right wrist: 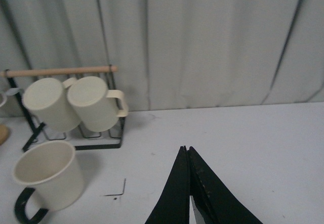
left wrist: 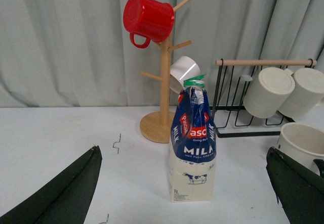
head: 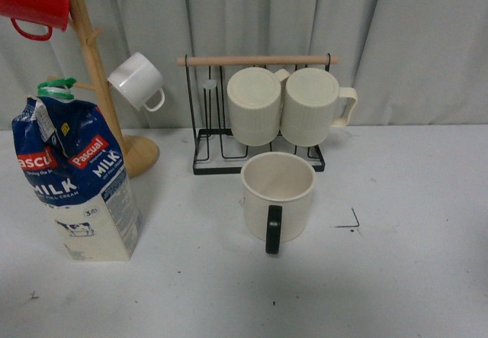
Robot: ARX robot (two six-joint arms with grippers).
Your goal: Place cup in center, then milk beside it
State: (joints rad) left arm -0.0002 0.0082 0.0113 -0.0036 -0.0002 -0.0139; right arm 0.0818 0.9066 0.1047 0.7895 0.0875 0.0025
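Observation:
The cup (head: 278, 193), a wide cream mug with a black handle turned toward me, stands upright on the white table just left of a black corner mark (head: 351, 222) of the center (head: 329, 207). The milk (head: 80, 178) stands upright at the front left, apart from the cup. Neither arm shows in the front view. In the left wrist view my left gripper (left wrist: 183, 149) is open and empty, its fingers (left wrist: 66, 193) wide on either side of the milk (left wrist: 192, 148), well short of it. My right gripper (right wrist: 186, 148) is shut on nothing, to the right of the cup (right wrist: 48, 176).
A wooden mug tree (head: 99, 78) behind the milk carries a red mug (head: 34, 2) and a small white cup (head: 137, 81). A black wire rack (head: 259, 162) behind the cup holds two ribbed cream mugs (head: 255, 105). A grey curtain closes the back.

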